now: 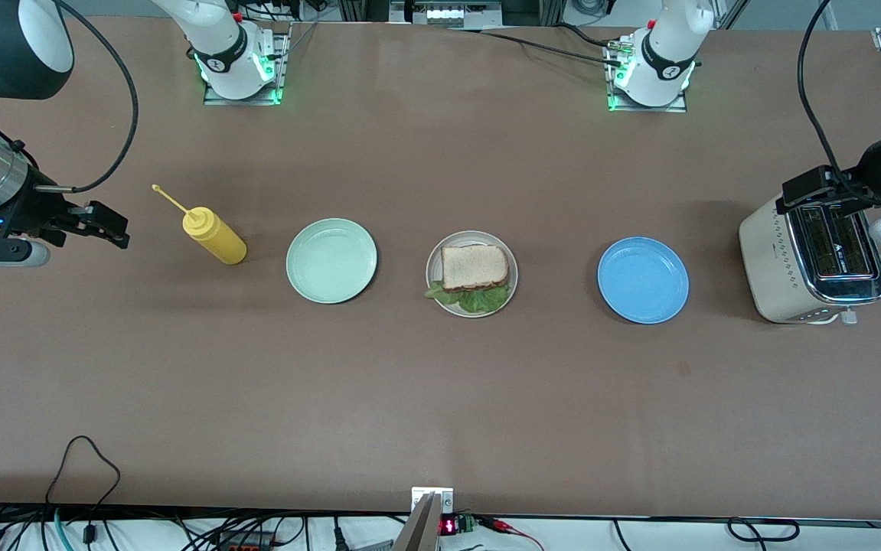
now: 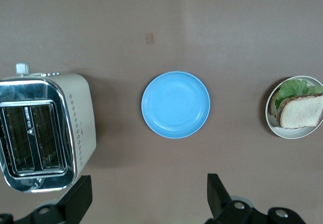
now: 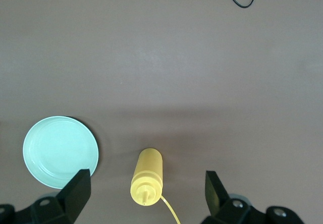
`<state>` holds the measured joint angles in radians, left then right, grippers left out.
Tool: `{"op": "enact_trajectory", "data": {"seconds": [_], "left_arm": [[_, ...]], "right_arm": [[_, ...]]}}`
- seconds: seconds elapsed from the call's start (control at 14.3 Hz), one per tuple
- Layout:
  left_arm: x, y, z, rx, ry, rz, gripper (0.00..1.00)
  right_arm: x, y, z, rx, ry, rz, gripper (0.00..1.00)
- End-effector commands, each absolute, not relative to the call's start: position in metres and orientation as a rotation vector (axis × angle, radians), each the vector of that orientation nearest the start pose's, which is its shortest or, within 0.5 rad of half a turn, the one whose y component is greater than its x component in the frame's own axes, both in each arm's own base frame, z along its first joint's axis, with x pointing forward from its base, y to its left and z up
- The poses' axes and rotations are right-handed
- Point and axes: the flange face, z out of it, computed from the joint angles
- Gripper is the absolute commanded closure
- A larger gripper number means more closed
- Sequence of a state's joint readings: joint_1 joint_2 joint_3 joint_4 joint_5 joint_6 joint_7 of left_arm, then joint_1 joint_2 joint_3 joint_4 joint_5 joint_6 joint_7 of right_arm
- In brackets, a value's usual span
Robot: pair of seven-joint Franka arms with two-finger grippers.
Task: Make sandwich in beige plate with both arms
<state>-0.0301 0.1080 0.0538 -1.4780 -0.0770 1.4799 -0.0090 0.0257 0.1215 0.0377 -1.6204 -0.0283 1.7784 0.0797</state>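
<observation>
The sandwich, a toast slice on top with green lettuce sticking out beneath it, lies on the beige plate at the table's middle. Both show at the edge of the left wrist view, sandwich on plate. My left gripper is up in the air over the toaster, open and empty. My right gripper is up in the air at the right arm's end of the table, beside the yellow bottle, open and empty.
A mint-green plate and a standing yellow squeeze bottle sit toward the right arm's end. A blue plate and a cream toaster sit toward the left arm's end. A black cable loops at the table's near edge.
</observation>
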Motion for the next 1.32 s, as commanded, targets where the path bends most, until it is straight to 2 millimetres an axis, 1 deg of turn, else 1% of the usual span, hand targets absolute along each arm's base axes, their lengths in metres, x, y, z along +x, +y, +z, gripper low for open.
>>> {"op": "enact_trajectory", "data": {"seconds": [0.0,0.07,0.14,0.21,0.35,0.56,0.98,1.25], "left_arm": [[0.562,0.005,0.592,-3.184,-0.069,0.154,0.00],[0.555,0.004,0.595,-3.188,-0.063,0.106,0.00],[0.549,0.002,0.589,-3.189,-0.060,0.094,0.00],[0.543,-0.002,0.590,-3.188,-0.048,0.089,0.00],[0.534,-0.001,0.594,-3.190,-0.048,0.086,0.00],[0.517,-0.002,0.590,-3.191,-0.053,0.104,0.00],[0.506,-0.007,0.598,-3.152,-0.019,0.116,0.00],[0.505,-0.007,0.599,-3.152,-0.012,0.119,0.00]], "right_arm": [[0.602,0.036,0.553,-3.179,0.031,-0.059,0.00],[0.602,0.036,0.553,-3.179,0.031,-0.059,0.00],[0.602,0.036,0.553,-3.179,0.031,-0.059,0.00],[0.602,0.036,0.553,-3.179,0.034,-0.059,0.00],[0.602,0.036,0.553,-3.180,0.029,-0.057,0.00],[0.602,0.036,0.553,-3.180,0.029,-0.059,0.00],[0.602,0.036,0.553,-3.180,0.029,-0.059,0.00],[0.602,0.036,0.553,-3.180,0.026,-0.057,0.00]]}}
